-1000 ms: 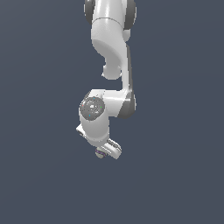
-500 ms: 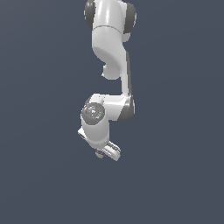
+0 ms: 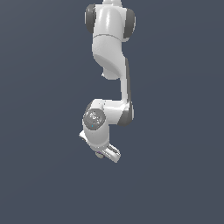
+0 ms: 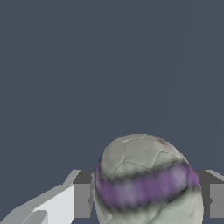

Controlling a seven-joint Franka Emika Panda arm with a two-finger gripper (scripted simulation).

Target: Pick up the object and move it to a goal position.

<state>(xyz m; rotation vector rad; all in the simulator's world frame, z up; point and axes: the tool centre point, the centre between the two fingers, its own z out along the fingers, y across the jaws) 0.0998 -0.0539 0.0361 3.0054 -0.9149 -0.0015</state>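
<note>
— Where's the ball (image 4: 146,181) relative to the fingers (image 4: 81,200)?
— Squarely between them, pads touching either side; the gripper (image 3: 106,153) is clamped on it, purple stripe running finger to finger.
— Changed since a second ago?
— The wrist has lowered slightly — ball carried along.

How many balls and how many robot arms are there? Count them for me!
Balls: 1, the cream-white ball with a purple stripe, sitting between the fingers of the gripper.
Robot arms: 1, the white robot arm.
Total: 2 things.
</note>
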